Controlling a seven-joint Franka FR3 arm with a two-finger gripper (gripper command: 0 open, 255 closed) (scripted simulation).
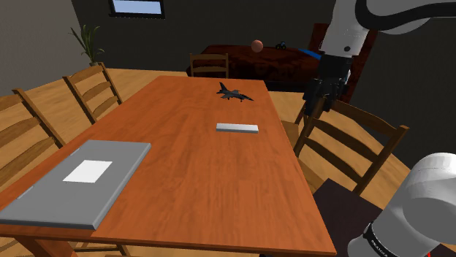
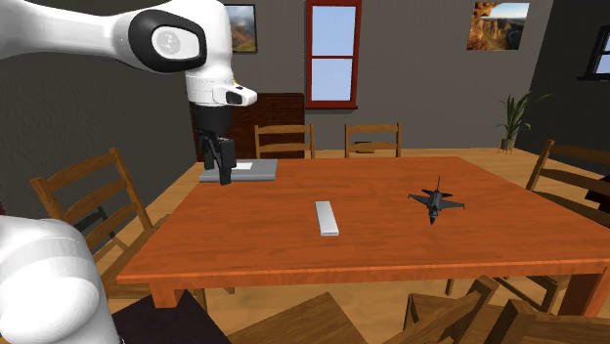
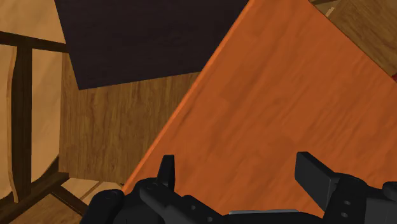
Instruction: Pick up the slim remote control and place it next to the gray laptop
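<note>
I see the remote point(image 1: 237, 128) lying flat near the middle of the desk point(image 1: 190, 182), a plain grey bar. In the shoulder view its long axis runs left to right, across the desk's width. In the second exterior view the remote point(image 2: 326, 217) runs from the lower frame upward, leaning slightly left. Its two ends look alike, so I cannot tell which is the front.

Above it in the shoulder view, toward the desk's far end, a dark toy jet point(image 1: 234, 93) stands well apart from it. The grey laptop point(image 1: 80, 179) lies flat at lower left with a white patch on top, also well apart from the remote.

My pincer point(image 1: 316, 109) hangs at upper right, over the desk's right edge and above a chair point(image 1: 351, 139), well away from the remote. In the wrist view the pincer point(image 3: 240, 178) has its fingers point(image 3: 315, 175) wide apart with nothing between them, and the desk's edge lies beyond them.
</note>
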